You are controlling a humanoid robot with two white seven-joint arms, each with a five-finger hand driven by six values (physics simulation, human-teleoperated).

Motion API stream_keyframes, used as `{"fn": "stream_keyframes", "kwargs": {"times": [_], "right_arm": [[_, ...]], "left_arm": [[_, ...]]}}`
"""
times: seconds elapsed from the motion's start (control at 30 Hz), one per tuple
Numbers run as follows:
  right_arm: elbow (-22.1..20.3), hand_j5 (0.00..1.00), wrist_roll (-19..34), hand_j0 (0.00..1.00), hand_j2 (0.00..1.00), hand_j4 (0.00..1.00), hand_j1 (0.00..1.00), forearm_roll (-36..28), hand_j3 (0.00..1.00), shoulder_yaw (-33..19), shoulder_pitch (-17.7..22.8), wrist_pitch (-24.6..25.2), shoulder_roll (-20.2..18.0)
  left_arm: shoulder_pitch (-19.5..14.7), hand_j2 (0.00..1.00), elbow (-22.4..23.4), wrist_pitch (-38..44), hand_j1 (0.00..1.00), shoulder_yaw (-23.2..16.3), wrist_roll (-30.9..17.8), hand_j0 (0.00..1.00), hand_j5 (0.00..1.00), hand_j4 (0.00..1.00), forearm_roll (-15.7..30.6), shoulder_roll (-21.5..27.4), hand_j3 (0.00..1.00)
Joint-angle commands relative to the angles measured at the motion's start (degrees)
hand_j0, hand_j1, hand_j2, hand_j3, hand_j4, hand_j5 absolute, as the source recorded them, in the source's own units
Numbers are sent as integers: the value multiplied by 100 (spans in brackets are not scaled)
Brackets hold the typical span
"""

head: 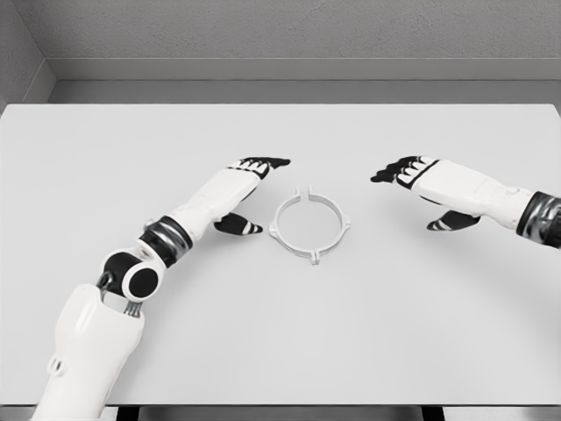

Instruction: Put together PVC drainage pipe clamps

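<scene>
A white ring-shaped pipe clamp (310, 225) lies flat on the white table (280, 333), just right of centre, with a gap in its far side and small tabs around its rim. My left hand (254, 180) hovers just left of the ring, fingers stretched out flat and thumb spread below, holding nothing. My right hand (412, 180) is off to the right of the ring, a short gap away, fingers also extended and empty. Neither hand touches the clamp.
Beyond the table's far edge is a strip of grey floor, then a grey wall (280, 35). My left forearm and elbow (140, 276) cross the lower left of the table. The front edge runs along the bottom of the view.
</scene>
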Motion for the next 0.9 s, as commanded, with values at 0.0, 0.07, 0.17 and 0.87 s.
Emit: {"fn": "stream_keyframes", "kwargs": {"times": [0.0,0.07,0.17,0.87], "right_arm": [[-7,100,-3,100,100,100,100,-36,100,4,0,18,11],[1,100,-3,100,100,100,100,-36,100,4,-9,18,11],[-7,100,-3,100,100,100,100,-36,100,4,-9,18,11],[-7,100,-3,100,100,100,100,-45,100,4,0,27,2]], "left_arm": [[0,100,19,10,100,-21,3,100,100,100,22,-20,100],[-9,100,54,36,100,-21,3,100,100,100,13,-46,100],[-9,100,89,54,100,-21,3,100,100,100,13,-55,100],[-88,100,335,71,100,-39,3,100,100,100,-31,-222,100]]}}
